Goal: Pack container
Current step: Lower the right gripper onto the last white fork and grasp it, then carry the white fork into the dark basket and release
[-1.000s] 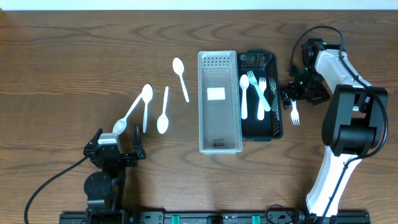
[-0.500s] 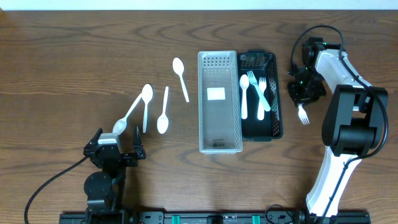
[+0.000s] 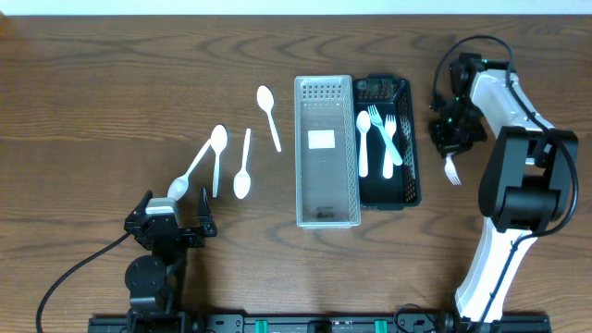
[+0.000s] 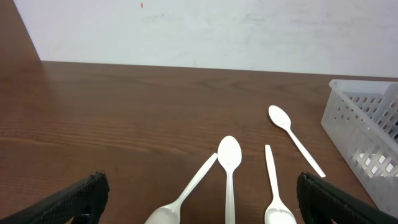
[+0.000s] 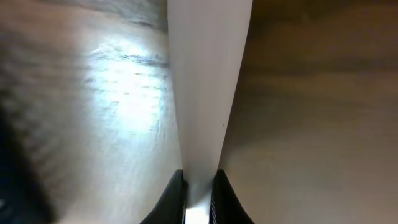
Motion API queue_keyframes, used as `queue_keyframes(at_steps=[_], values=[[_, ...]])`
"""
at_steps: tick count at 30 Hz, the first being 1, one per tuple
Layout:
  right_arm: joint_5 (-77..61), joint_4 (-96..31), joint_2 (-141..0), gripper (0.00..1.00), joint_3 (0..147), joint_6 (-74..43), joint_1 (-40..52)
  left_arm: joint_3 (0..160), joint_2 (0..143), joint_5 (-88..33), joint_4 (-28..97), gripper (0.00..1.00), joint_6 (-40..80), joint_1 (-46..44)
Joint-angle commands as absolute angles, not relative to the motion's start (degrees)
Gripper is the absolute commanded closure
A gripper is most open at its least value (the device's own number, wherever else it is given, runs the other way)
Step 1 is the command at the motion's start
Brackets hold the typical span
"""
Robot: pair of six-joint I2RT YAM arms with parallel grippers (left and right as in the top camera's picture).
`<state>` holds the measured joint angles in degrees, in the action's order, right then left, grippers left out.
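One white fork is toward the bench's right edge, just beside the black tray, its handle pinched by the right gripper, fingers pressed nearly together on it. I judge the carry-over is under way; next comes lowering it among the tray's forks. Left gripper rests spread and empty near the front-left corner

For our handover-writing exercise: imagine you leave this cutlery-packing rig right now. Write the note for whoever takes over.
Left gripper: open, at the front of the table.
Right gripper: jaws shut on a white fork, beside the black tray.
Tray holds one spoon, two forks. Clear basket: no cutlery.
Left: place held fork, then pack four spoons lying left of the basket.
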<state>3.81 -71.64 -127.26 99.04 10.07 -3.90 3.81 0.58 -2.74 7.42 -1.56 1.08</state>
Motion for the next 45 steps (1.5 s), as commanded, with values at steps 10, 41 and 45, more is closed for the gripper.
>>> queue_keyframes(at_steps=[10, 41, 45], values=[[-11.11, -92.49, -126.98, 0.98, 135.50, 0.86, -0.32, 2.15, 0.30, -2.39, 8.01, 0.02, -2.33, 1.32], [-1.41, -87.61, -126.98, 0.02, 129.27, -8.69, 12.19, 2.15, 0.30, -2.42, 8.01, 0.02, -2.33, 1.32], [8.47, -87.88, -126.98, 0.01, 130.02, -8.51, 8.16, 2.15, 0.30, -2.39, 8.01, 0.02, -2.33, 1.32]])
